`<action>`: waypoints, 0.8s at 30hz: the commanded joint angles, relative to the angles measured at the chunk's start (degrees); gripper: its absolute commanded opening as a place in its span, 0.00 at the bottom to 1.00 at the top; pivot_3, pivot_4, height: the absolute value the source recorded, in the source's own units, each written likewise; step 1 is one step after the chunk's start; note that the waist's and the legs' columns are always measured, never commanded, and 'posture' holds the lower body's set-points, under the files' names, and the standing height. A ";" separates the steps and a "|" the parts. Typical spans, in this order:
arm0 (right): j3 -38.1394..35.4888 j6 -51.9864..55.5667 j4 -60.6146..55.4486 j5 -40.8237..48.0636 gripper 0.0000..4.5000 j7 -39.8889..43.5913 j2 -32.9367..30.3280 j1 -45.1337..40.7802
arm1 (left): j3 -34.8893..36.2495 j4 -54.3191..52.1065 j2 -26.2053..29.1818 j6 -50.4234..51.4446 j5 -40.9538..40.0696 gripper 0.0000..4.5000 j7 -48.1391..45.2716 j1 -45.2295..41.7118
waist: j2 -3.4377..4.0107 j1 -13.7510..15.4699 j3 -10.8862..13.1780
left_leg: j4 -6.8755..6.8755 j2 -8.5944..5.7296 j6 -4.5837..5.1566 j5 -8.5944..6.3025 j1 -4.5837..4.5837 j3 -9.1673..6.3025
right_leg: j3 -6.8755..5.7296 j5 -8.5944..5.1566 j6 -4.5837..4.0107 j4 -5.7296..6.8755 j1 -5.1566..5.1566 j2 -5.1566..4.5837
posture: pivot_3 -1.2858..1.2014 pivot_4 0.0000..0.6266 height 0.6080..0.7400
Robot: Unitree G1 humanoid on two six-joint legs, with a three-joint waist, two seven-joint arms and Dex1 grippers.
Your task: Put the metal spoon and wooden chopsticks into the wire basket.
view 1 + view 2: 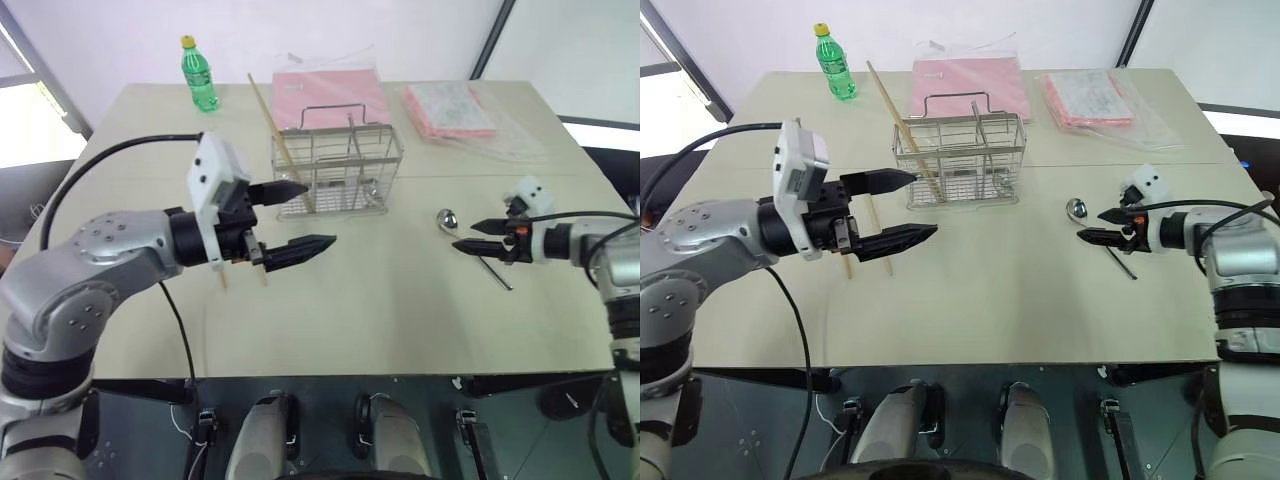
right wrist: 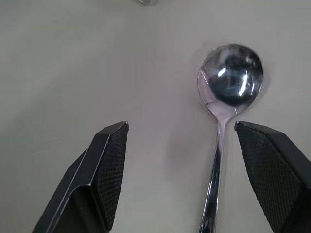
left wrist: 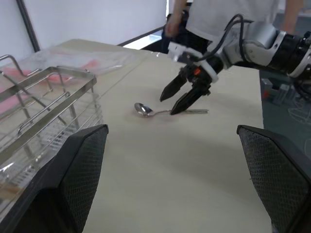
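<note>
Both grippers hover spread and empty: left gripper (image 1: 296,218) just near the wire basket (image 1: 337,170), which holds one wooden chopstick (image 1: 272,121); right gripper (image 1: 478,237) above the metal spoon (image 1: 470,245) on the table (image 1: 380,310).

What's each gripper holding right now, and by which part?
Nothing. Left gripper open, empty, beside the wire basket; right gripper open over the metal spoon, not gripping.

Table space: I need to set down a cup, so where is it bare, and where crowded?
Free: the near half of the table, between the left claw and the metal spoon. Crowded: the far edge, with the green bottle, wire basket, pink packet and plastic-wrapped sheets.
</note>
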 commanded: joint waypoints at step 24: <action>-0.46 -11.69 19.36 -4.71 0.01 -6.14 5.70 -8.29 | 1.60 -0.61 -1.03 -0.86 1.32 1.00 0.30 -1.73 | -0.06 -0.18 -0.03 | 0.00 0.02 -0.01 0.01 0.17 -0.03 | 0.02 -0.01 0.01 0.00 0.18 0.02 | 0.52 0.24 0.63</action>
